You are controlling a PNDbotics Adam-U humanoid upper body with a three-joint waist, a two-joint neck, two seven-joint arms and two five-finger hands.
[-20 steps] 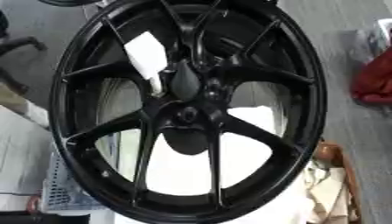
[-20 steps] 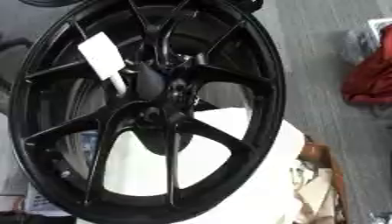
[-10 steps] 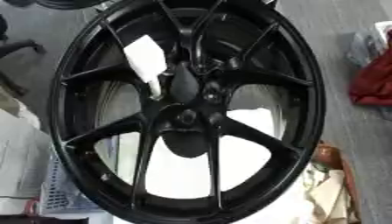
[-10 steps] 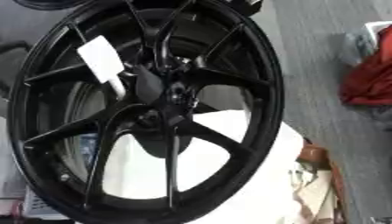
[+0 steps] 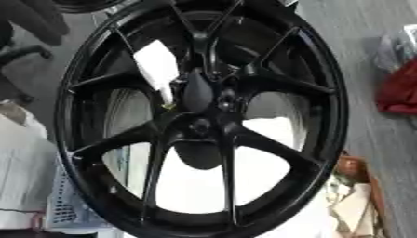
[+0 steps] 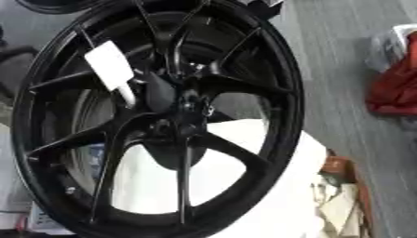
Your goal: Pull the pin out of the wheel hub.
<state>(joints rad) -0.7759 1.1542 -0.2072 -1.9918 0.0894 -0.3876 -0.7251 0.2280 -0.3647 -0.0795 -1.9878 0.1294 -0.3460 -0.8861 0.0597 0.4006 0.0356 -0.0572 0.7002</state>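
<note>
A large black wheel hub [image 5: 324, 97] with several spokes fills both views, standing tilted on a white surface. A white flat tab on a thin stem, the pin [image 5: 156, 68], sticks out to the upper left of the hub's centre [image 5: 199, 93]. Its stem runs down into the hub beside the dark centre cap. The same pin [image 6: 110, 65] shows in the right eye view. Neither of my hands shows in any view.
White cloth or padding [image 5: 195, 190] lies under the wheel. A red bundle [image 5: 399, 90] sits on the grey floor at the right. Brown and pale scraps [image 5: 354, 186] lie at the lower right, and a grey perforated crate [image 5: 69, 207] at the lower left.
The whole picture has shifted slightly, so the camera moved. The wheel and the white pin keep the same places relative to each other.
</note>
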